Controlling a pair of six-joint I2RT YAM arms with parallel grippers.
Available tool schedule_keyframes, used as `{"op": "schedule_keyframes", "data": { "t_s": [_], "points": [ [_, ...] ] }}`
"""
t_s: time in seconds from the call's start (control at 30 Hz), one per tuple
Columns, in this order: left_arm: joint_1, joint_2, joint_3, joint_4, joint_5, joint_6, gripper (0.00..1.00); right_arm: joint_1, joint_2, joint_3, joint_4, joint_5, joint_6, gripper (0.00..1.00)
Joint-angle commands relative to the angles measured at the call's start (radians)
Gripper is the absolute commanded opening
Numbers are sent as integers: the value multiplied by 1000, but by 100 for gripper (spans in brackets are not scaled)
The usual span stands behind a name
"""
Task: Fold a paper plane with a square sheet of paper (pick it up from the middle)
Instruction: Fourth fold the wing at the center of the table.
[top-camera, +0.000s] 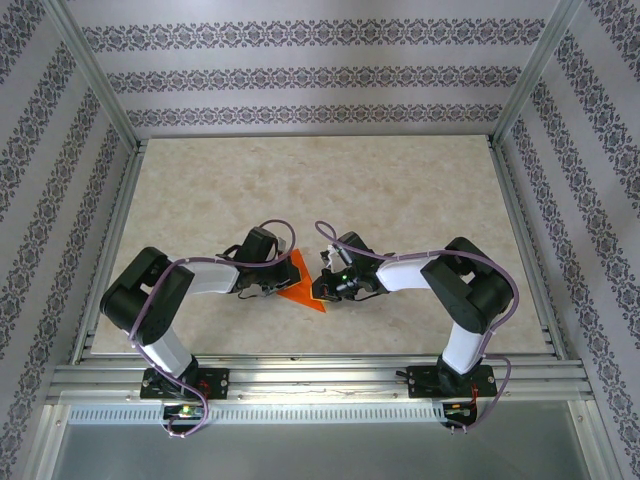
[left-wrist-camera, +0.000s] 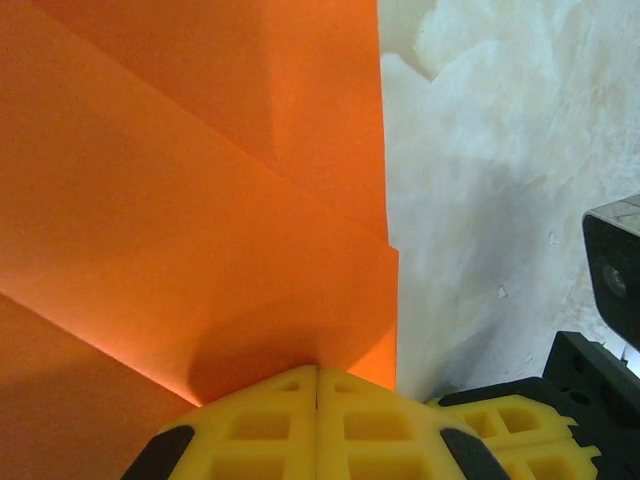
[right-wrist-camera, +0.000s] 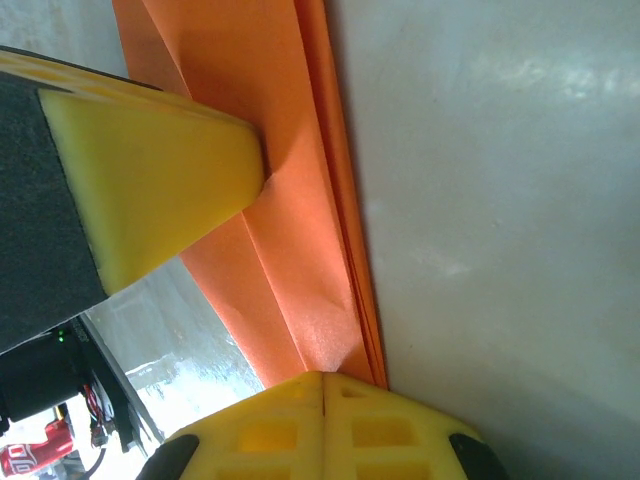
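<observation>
Overhead, orange paper (top-camera: 301, 288) reads flat; right wrist (blurry) suggests stacked layers.

Paper sheet (top-camera: 303, 284) on table (top-camera: 400, 200) near front centre, between left pincer (top-camera: 272, 290) and right pincer (top-camera: 326, 288); both seemingly touching its edges

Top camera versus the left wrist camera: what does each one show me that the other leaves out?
Top camera: the left arm and right arm whole, the patterned walls, and the paper's triangular outline. Left wrist camera: the paper's creases up close, with the left arm's closed yellow fingers at its near edge. Shared: the orange paper and pale table.
</observation>
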Motion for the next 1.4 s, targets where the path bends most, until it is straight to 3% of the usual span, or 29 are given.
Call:
{"op": "schedule_keyframes", "data": {
  "t_s": [0.0, 0.8, 0.97, 1.13, 1.37],
  "points": [
    [39, 17, -30, -29, -52, 1, 7, -6, 33, -51, -118, 67, -16, 0],
    [319, 57, 167, -267, 17, 168, 8, -6, 39, -64, -129, 45, -47, 0],
    [290, -57, 187, -326, 16, 158, 8, -6, 30, -58, -129, 42, -46, 0],
    [200, -187, 151, -305, 0, 104, 9, -5, 15, -52, -122, 39, -34, 0],
    [52, -114, 119, -206, -8, 37, 9, -6, 5, -36, -123, 29, -31, 0]
  ]
}}
